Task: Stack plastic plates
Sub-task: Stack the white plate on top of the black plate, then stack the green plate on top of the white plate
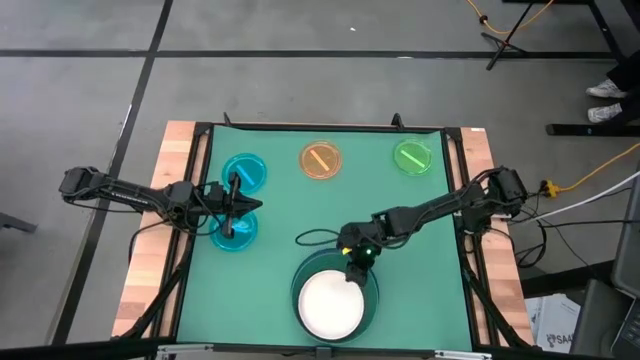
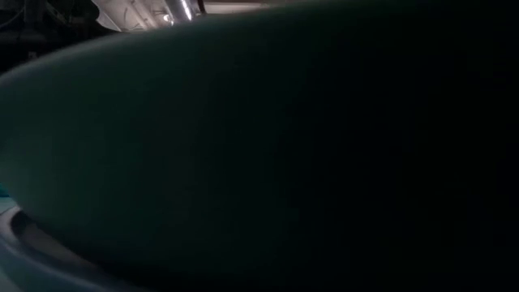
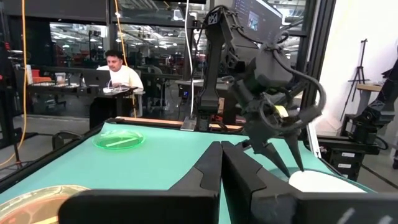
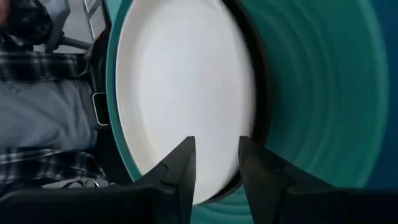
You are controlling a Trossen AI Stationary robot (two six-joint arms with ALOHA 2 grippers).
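Observation:
A stack at the table's near edge has the white plate [image 1: 332,305] [image 4: 180,81] on top. A black rim [image 4: 258,93] shows under it, and the large dark green plate [image 1: 370,300] [image 4: 323,93] lies beneath. My right gripper [image 1: 352,268] [image 4: 214,162] is open and points down over the white plate's far edge. Two cyan plates [image 1: 245,168] [image 1: 235,232] lie flat at the left. My left gripper [image 1: 245,205] [image 3: 221,155] is shut and level between them, with nothing between its fingers. The orange plate [image 1: 321,160] and light green plate [image 1: 412,157] [image 3: 119,140] lie near the far edge.
The low view is filled by the dark green plate's wall [image 2: 259,146], with a pale blue rim [image 2: 24,243] below it. A person's checked clothing [image 4: 37,93] shows past the near edge. Another person [image 3: 121,68] sits at a desk beyond the table. The mat's middle [image 1: 300,215] is bare.

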